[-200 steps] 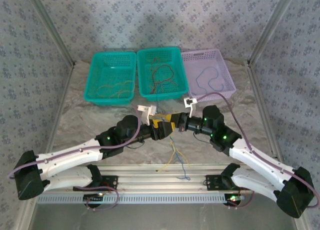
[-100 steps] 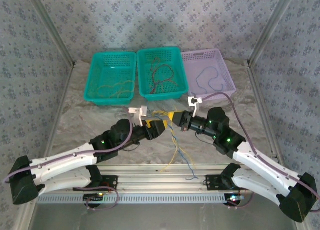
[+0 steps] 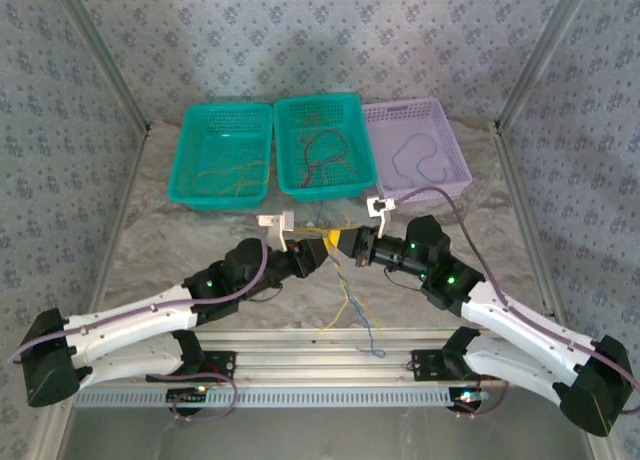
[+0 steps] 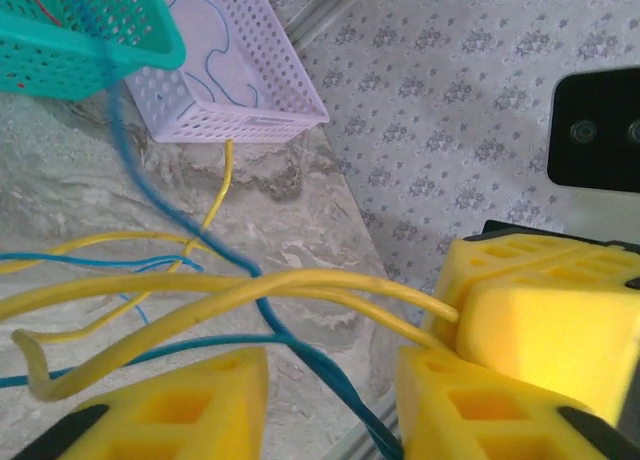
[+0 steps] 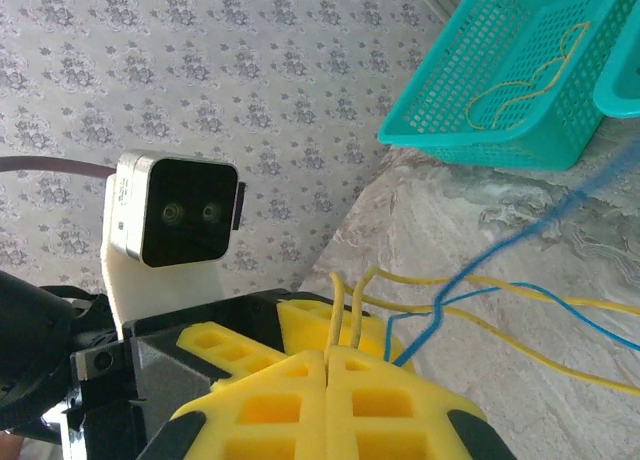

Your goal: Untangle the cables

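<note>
right wrist view. operator: status of right gripper (image 5: 328, 355)?
tech: clenched on two yellow cables (image 5: 337, 315), held above the table (image 5: 450, 210); blue cable (image 5: 540, 230) crossing beside them.
operator: left gripper (image 4: 330, 380)?
tech: closing, jaws apart, blue cable passing between them, nothing pinched. hold the right grip firm; close on one colour only, probably blue, then draw apart slowly, away from the crossing, to avoid tightening the tangle.
</note>
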